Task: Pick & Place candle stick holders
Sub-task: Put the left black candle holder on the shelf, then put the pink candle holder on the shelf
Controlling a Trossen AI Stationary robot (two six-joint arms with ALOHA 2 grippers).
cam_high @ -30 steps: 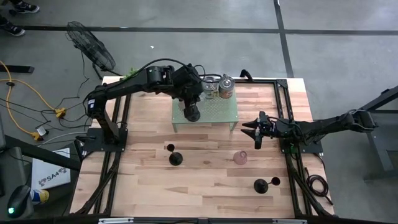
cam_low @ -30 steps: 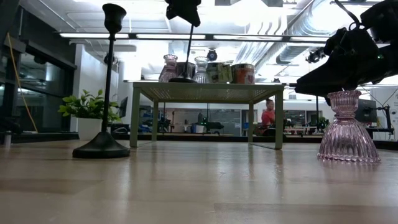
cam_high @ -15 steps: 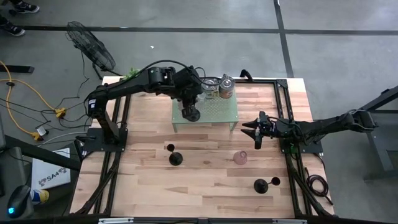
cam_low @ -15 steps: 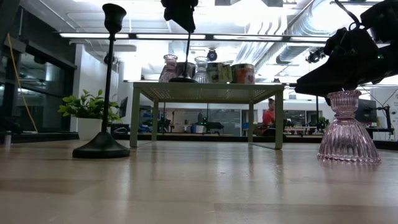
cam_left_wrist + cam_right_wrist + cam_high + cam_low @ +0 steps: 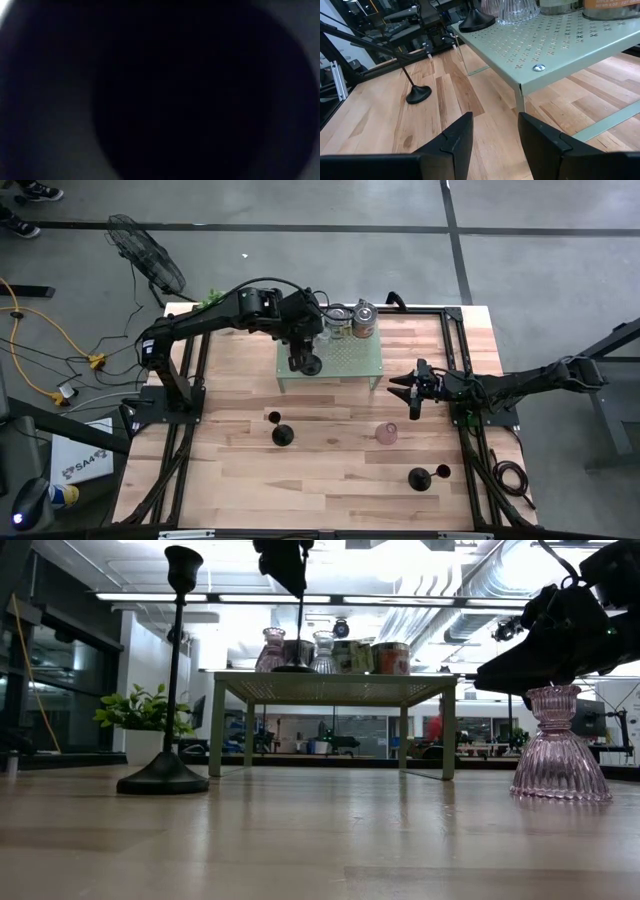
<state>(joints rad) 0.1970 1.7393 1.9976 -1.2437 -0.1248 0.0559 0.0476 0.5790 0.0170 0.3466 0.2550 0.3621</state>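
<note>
Three black candle stick holders show. One stands by its round base (image 5: 310, 366) on the green perforated shelf (image 5: 350, 360); its base (image 5: 293, 667) and thin stem rise to my left gripper (image 5: 283, 565), which hangs at the stem's top. The left wrist view is all dark. The second holder (image 5: 283, 435) stands on the table in front of the shelf, also seen in the low view (image 5: 165, 778). The third holder (image 5: 420, 477) stands near the front right. My right gripper (image 5: 495, 135) hovers open to the right of the shelf, nothing between its fingers.
A pink glass holder (image 5: 387, 433) stands on the table below my right gripper. Cans and glass pieces (image 5: 365, 320) crowd the shelf's far edge. Black frame rails (image 5: 470, 460) run along the table's sides. Bare wood lies between the two table holders.
My left gripper has shifted a little toward the table's far left over the shelf. The holder under it has stayed upright on the shelf in the same place. My right arm has kept still.
</note>
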